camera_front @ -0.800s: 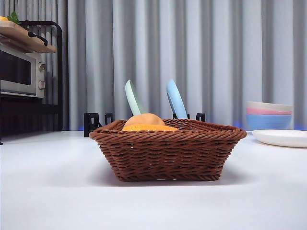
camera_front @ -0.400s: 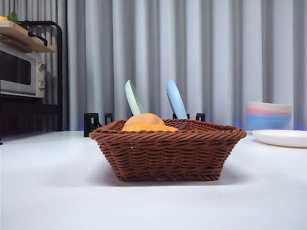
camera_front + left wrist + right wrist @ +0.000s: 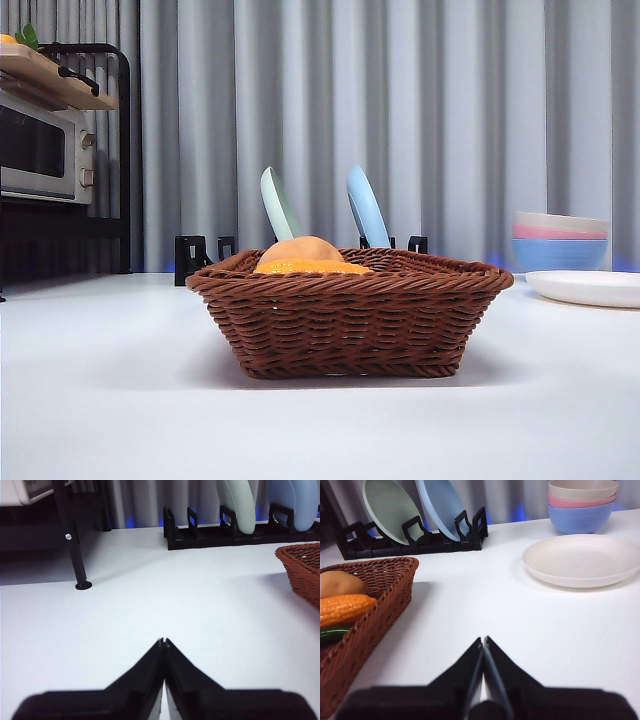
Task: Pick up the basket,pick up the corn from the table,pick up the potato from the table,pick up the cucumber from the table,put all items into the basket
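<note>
Three vegetables, potato [image 3: 340, 583], corn [image 3: 345, 608] and cucumber [image 3: 332, 634], lay inside the basket [image 3: 350, 320]; left gripper [image 3: 163, 641] and right gripper [image 3: 483, 640] hung with jaws together over the table [image 3: 100, 400].

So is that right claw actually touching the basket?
Apart. In the right wrist view, the right gripper, jaws shut, hangs over bare table, with white surface between it and the basket.

Your front view sits low, level with the table [image 3: 100, 400], close to the basket [image 3: 350, 320] at centre frame. Both wrist views look forward and down over shut jaws; each shares that basket and the plate rack [image 3: 240, 532] behind it.
</note>
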